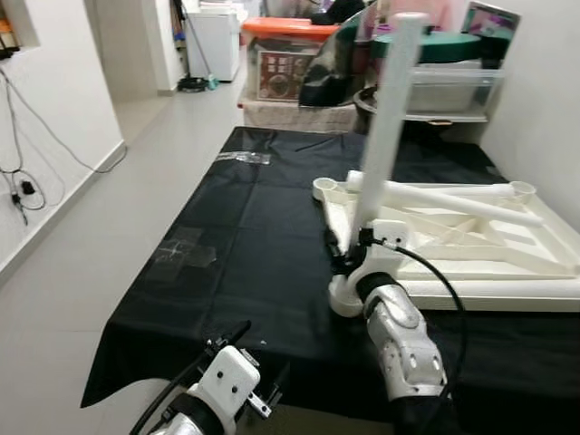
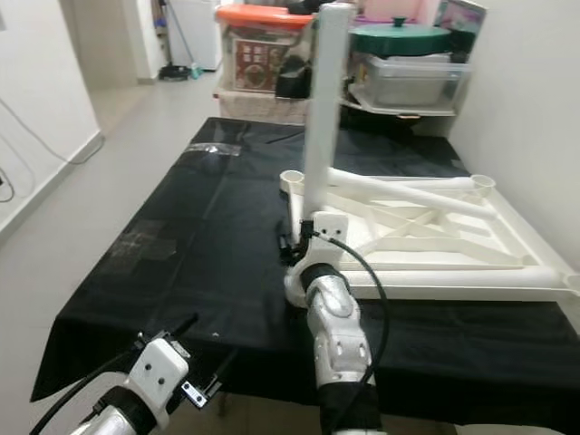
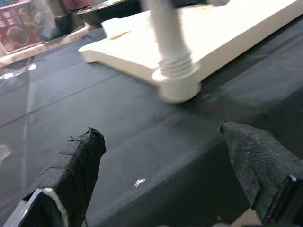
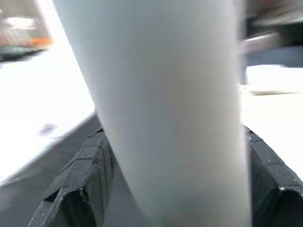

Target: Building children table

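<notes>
A white children's table top [image 1: 507,272] lies upside down on a table under a black cloth [image 1: 254,227]. One white leg [image 1: 385,118] stands upright in the near-left corner socket [image 3: 177,85]. My right gripper [image 1: 349,249] is shut on this leg just above the socket, and its black fingers [image 4: 90,161] press on both sides of the leg [image 4: 161,94]. A second white leg [image 1: 453,199] lies loose across the underside. My left gripper [image 1: 258,362] hovers open at the table's front edge, short of the socket, with nothing between its fingertips [image 3: 92,142].
Storage boxes stand behind the table: one with an orange lid [image 1: 285,27], one with a green lid [image 1: 435,45]. Clear tape [image 1: 186,249] sticks to the cloth at the left. A white wall [image 1: 544,109] runs along the right; open floor [image 1: 109,236] lies left.
</notes>
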You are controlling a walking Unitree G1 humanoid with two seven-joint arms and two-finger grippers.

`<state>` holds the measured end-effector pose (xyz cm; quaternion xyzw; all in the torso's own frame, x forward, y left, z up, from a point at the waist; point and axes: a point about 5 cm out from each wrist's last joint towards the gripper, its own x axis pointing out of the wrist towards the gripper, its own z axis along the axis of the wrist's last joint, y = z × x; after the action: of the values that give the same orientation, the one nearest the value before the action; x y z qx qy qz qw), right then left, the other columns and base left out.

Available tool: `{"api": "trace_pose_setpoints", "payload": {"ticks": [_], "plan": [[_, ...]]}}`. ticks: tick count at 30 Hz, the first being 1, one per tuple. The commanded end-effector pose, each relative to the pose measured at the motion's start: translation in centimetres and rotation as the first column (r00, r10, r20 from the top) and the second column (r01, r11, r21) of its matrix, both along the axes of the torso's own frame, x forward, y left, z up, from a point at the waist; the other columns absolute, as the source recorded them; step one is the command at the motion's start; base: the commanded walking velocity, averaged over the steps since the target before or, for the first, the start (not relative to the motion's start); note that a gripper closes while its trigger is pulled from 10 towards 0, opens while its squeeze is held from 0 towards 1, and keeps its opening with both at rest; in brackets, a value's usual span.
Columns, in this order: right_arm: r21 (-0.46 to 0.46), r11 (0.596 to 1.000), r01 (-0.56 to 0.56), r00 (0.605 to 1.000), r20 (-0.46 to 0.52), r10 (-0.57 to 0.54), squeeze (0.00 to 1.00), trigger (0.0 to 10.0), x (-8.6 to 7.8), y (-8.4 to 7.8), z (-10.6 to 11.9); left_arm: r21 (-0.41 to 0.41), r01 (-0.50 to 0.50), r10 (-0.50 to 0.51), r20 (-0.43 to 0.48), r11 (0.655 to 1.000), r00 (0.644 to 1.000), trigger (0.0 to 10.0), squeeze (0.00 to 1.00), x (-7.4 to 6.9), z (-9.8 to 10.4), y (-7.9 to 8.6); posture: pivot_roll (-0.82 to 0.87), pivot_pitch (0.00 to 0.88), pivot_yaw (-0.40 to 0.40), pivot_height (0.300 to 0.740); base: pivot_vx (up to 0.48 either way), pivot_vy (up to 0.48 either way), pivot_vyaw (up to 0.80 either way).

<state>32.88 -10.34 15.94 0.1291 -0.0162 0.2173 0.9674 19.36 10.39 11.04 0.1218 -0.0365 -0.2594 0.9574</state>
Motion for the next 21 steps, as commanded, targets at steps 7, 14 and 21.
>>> {"api": "trace_pose_setpoints", "payload": {"ticks": [7,14,21], "plan": [[-0.101,0.82,-0.563,0.826,-0.071,0.559,0.0,10.0,0.2,-0.4,-0.3,-0.003,0.006,-0.006,-0.015,1.0,1.0,10.0,0.0,0.0,-0.4,0.0,0.11,0.0,-0.053,0.74,0.0,0.0,0.0],[-0.174,0.559,-0.81,0.581,-0.119,0.805,0.0,10.0,0.8,0.6,0.7,-0.003,0.003,-0.003,-0.013,1.0,1.0,10.0,0.0,0.0,-0.3,-0.1,0.12,0.0,-0.063,0.74,0.0,0.0,0.0],[-0.201,0.429,-0.881,0.456,-0.117,0.882,0.0,0.0,0.7,2.8,1.5,-0.005,0.004,-0.004,-0.013,1.0,1.0,10.0,0.0,-0.1,-0.2,-0.2,0.11,0.008,-0.061,0.74,0.0,0.0,0.0]]}}
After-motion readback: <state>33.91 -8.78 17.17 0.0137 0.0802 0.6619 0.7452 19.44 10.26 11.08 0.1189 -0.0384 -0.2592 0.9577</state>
